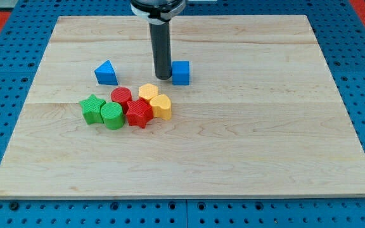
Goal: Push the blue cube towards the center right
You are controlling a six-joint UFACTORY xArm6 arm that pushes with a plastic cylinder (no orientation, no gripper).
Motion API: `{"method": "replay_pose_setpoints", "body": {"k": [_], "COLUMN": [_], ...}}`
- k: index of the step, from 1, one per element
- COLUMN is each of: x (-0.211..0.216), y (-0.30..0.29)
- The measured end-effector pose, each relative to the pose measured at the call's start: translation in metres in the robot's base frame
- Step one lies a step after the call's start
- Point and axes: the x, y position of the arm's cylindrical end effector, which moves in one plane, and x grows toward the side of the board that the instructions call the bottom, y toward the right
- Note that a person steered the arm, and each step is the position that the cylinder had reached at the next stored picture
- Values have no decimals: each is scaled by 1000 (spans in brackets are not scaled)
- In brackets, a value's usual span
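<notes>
Just left of the blue cube, my tip sits on the worktop, touching or a hair off the cube's left face; can't tell which. End effector is a plain dark rod, nothing to open or close, holding nothing, standing upright from the view's top. Key relation: cube lies directly to the view's right of the tip, at about the same height in the view, so a straight rightward slide should carry it. Cube is in the upper middle of the board, slightly left of centre; target zone at centre right is well apart, a bit lower in the view, so the push probably needs a slight downward slant. Cube faces look roughly square to the board edges, so a contact on the middle of the left face should keep it from spinning. Open room: bare wood all the way to the right edge, no blocks in the path. Top edge is near but not in the way. Clutter is all below and left: yellow blocks, red blocks, green cylinder, green star, packed touching each other; blue triangular block sits well left of the tip. Risk: overshoot toward the right edge.
</notes>
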Motion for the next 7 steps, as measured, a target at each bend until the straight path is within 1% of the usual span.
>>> {"method": "replay_pose_setpoints", "body": {"k": [2,3,5,7], "x": [-20,-22,0,26], "y": [28,45,94,101]}}
